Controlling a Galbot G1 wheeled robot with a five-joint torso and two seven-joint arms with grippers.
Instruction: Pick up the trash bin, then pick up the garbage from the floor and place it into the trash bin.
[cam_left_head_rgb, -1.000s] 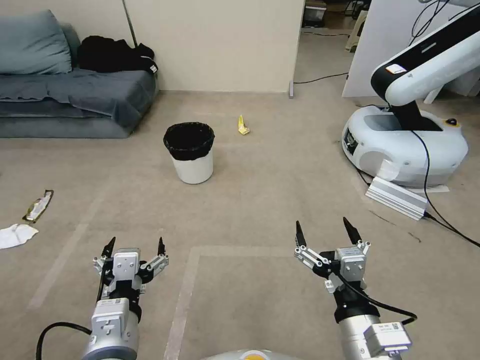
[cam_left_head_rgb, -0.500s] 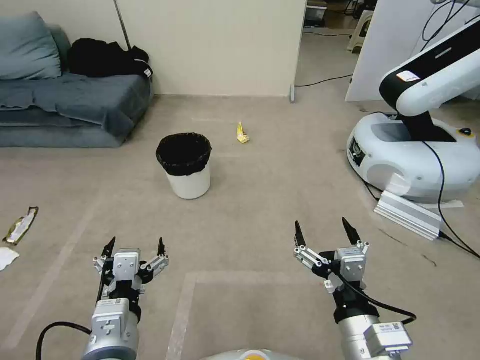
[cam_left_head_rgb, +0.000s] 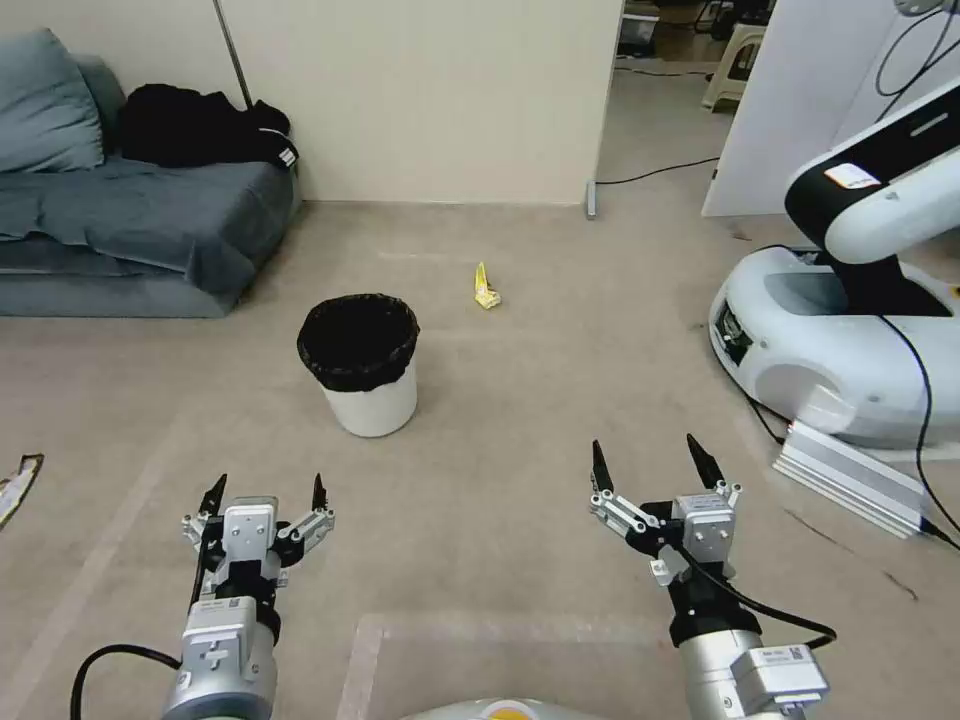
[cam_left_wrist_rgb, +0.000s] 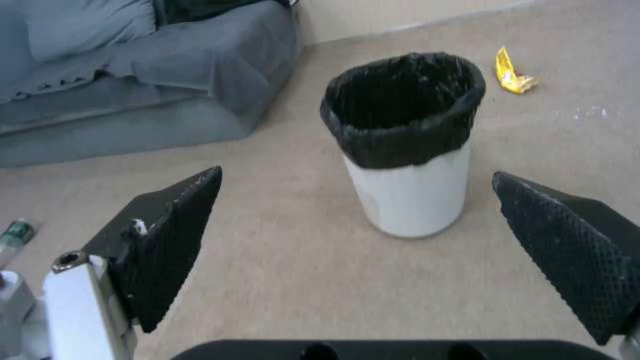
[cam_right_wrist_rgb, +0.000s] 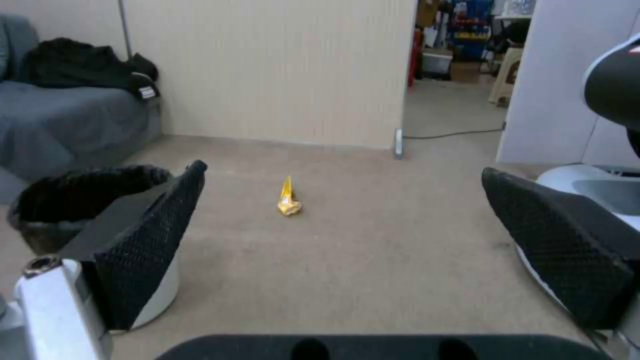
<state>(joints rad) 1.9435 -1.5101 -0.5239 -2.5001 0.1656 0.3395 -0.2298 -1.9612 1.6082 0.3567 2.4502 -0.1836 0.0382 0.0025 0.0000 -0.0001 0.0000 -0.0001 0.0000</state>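
The trash bin (cam_left_head_rgb: 368, 405), a white pail with a black liner over its rim, stands upright on the carpet ahead and slightly left (cam_left_wrist_rgb: 410, 197) (cam_right_wrist_rgb: 163, 285). A yellow wrapper (cam_left_head_rgb: 486, 288) (cam_left_wrist_rgb: 510, 75) (cam_right_wrist_rgb: 288, 200), one piece of the garbage, lies beyond it to the right. A brown-gold wrapper (cam_left_head_rgb: 15, 487) pokes in at the left edge. My left gripper (cam_left_head_rgb: 267, 490) (cam_left_wrist_rgb: 357, 175) hovers open and empty, short of the bin. My right gripper (cam_left_head_rgb: 647, 465) (cam_right_wrist_rgb: 343, 170) is open and empty too, level with it on the right.
A grey sofa (cam_left_head_rgb: 130, 220) with black clothing (cam_left_head_rgb: 200, 125) lines the far left wall. A large white dome-shaped robot base (cam_left_head_rgb: 830, 340) with an arm, a cable and a silver bar (cam_left_head_rgb: 850, 480) takes up the right side. Open carpet lies between the grippers and the bin.
The whole head view has shifted: bin, wrapper, sofa and robot base all sit lower and nearer, so the camera has moved forward. Both grippers hold the same open pose.
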